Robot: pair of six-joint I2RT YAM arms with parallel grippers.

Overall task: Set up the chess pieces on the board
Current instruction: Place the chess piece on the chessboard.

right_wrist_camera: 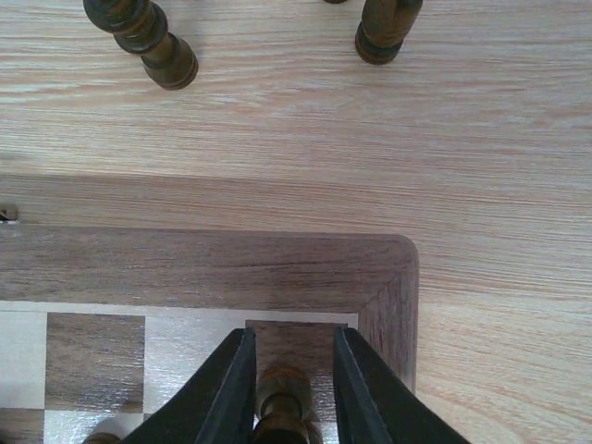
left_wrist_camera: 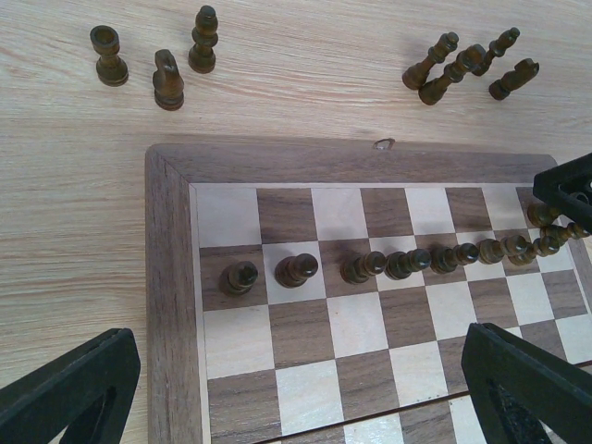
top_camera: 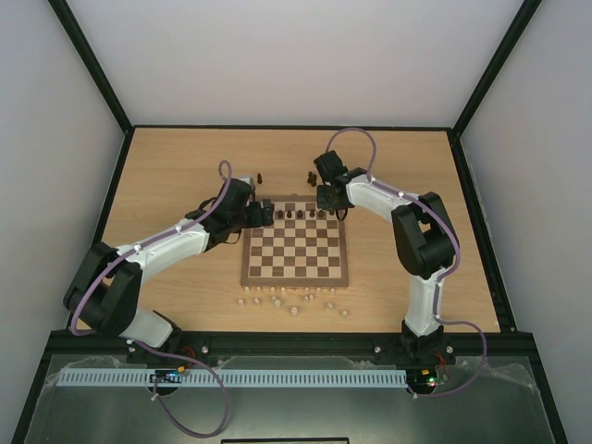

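Right wrist view: right gripper (right_wrist_camera: 292,344) sits narrowly around a dark chess piece (right_wrist_camera: 282,384) on the corner square of the board (right_wrist_camera: 231,268), grip unclear; left gripper (left_wrist_camera: 301,370) wide open, empty.

Bright, even light is cast from above. Soft shadows are thrown by the chess pieces (left_wrist_camera: 166,79) beyond the jaws of the left gripper (left_wrist_camera: 291,351). The fingers (right_wrist_camera: 231,388) of the right gripper (right_wrist_camera: 293,335) are rendered soft; the table (right_wrist_camera: 370,139) ahead is sharp.
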